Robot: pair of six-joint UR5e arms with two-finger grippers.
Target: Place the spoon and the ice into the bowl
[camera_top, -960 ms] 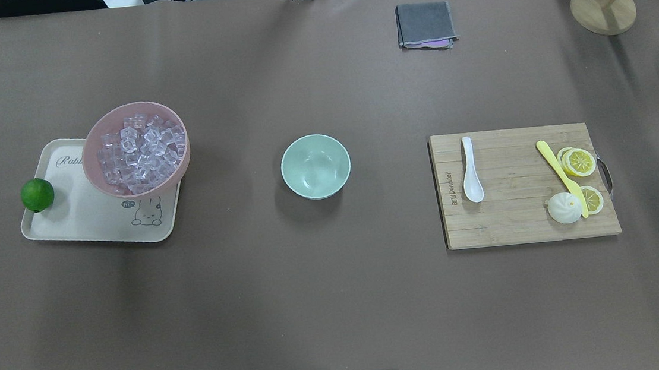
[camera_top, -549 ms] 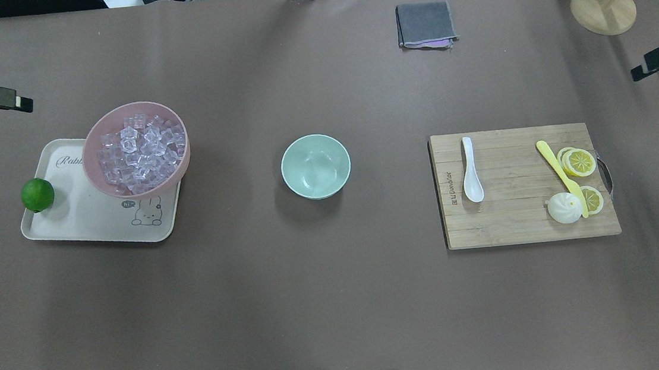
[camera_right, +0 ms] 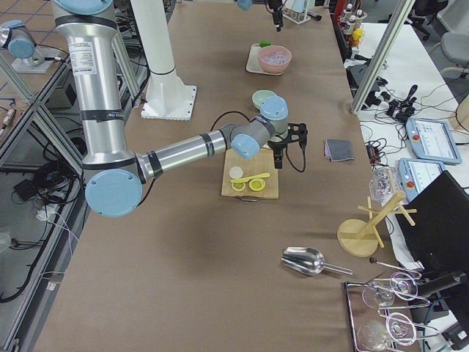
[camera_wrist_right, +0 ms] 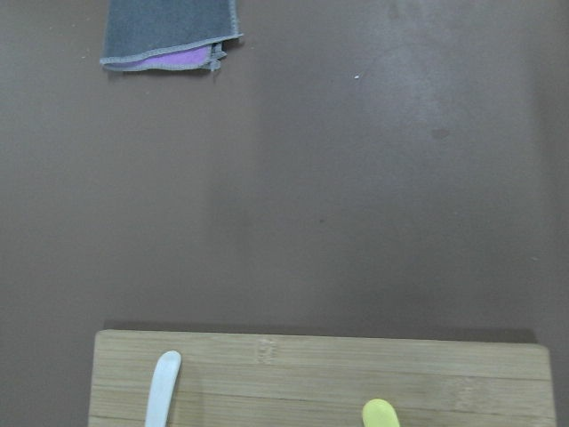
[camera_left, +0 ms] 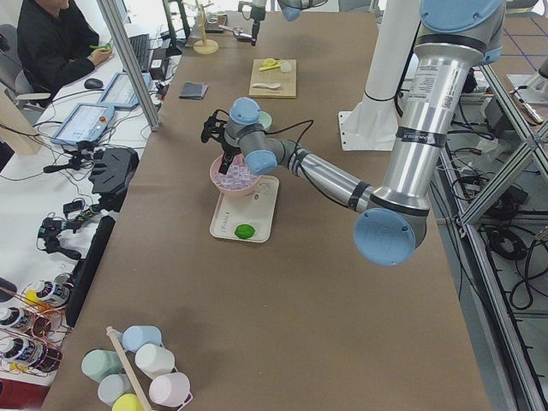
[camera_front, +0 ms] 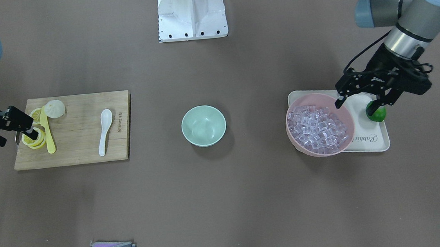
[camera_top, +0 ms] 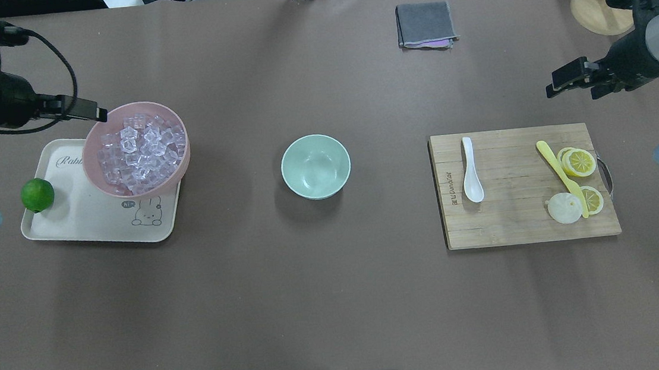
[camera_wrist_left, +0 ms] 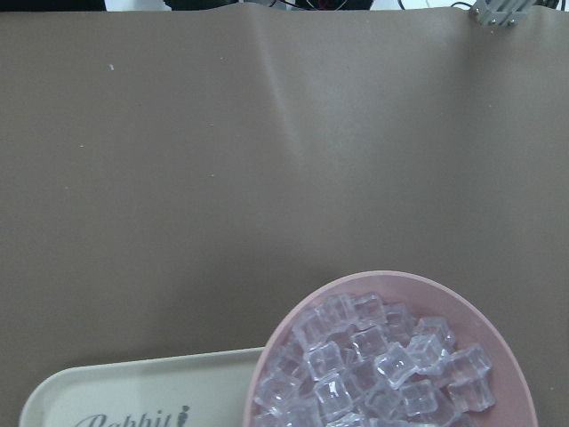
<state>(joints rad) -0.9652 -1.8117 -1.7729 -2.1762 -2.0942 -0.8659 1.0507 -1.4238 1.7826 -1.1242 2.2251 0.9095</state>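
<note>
Status: nothing delivered yet.

- Green bowl (camera_top: pixel 315 168) stands alone mid-surface, empty. No ice and no spoon in it.
- Spoon (camera_top: pixel 471 172) lies flat on the cutting board (camera_top: pixel 517 222), near the board's edge on the bowl side, scoop toward the robot. It is well apart from the yellow knife (camera_top: pixel 561 173), the lemon slices (camera_top: pixel 578 161) and the white bun (camera_top: pixel 564 209) at the other end.
- Ice (camera_top: pixel 140 154) is all heaped in the pink bowl (camera_top: pixel 180 173), which sits partly on the cream tray (camera_top: pixel 88 227). A lime (camera_top: pixel 37 194) sits at the tray's outer edge.

Hands:
- Left hand (camera_front: pixel 359 102) hangs over the tray beside the pink bowl, fingers spread apart, holding nothing. Its wrist view looks down on the ice pile.
- Right hand (camera_top: pixel 554 84) hovers past the board's far side, off toward its knife end, fingers apart and empty. Its wrist view catches the handle tips of the spoon and the yellow knife at the bottom edge.

Judgement: both arms look set up for approach only, left toward the ice and right toward the spoon. Both halves of the task remain: grasp and carry the spoon, grasp and carry the ice, release each into the green bowl.
</note>
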